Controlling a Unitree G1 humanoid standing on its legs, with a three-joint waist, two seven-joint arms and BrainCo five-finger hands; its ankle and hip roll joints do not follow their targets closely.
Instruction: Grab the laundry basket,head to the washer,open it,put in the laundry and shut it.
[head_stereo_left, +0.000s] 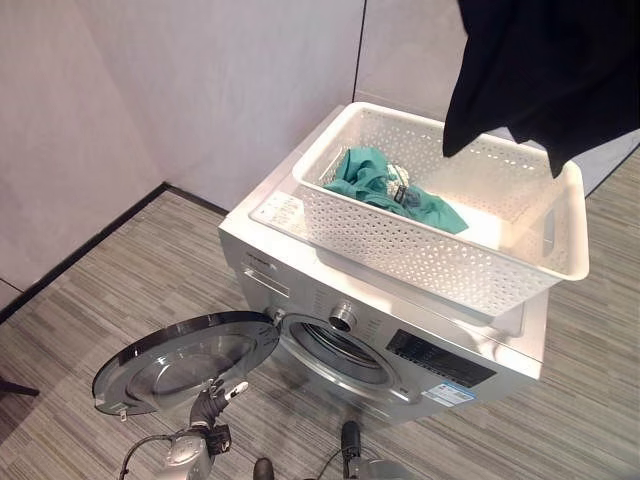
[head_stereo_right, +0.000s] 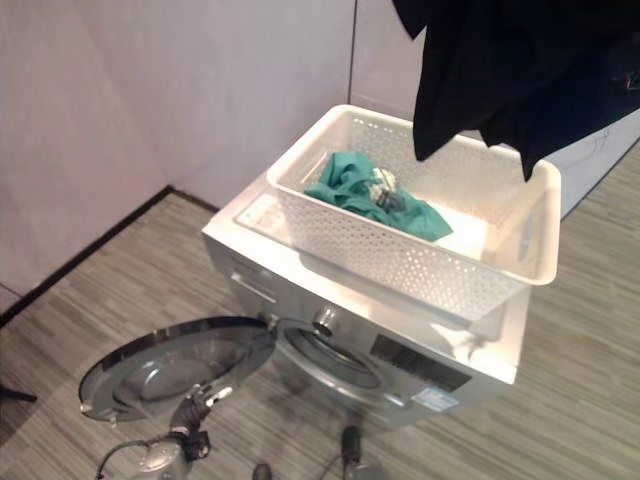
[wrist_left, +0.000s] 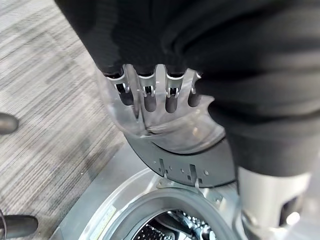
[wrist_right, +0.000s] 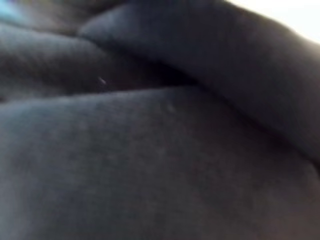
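Note:
The silver washer (head_stereo_left: 455, 365) stands with its round door (head_stereo_left: 180, 360) swung wide to the left, and the drum opening (head_stereo_left: 340, 350) is exposed. On top of it sits the white perforated laundry basket (head_stereo_left: 440, 270), holding a teal garment (head_stereo_left: 385, 185). A black garment (head_stereo_left: 540, 70) hangs in the air above the basket's right end, its top out of the picture. Dark cloth (wrist_right: 160, 150) covers the right wrist view. My left hand (head_stereo_left: 210, 405) is low by the near edge of the open door, its fingers (wrist_left: 145, 90) straight over the door's glass (wrist_left: 165, 135).
A pale wall with a black baseboard (head_stereo_left: 90, 250) runs behind and to the left of the washer. Grey striped floor (head_stereo_left: 130, 280) lies open on the left and on the right of the machine.

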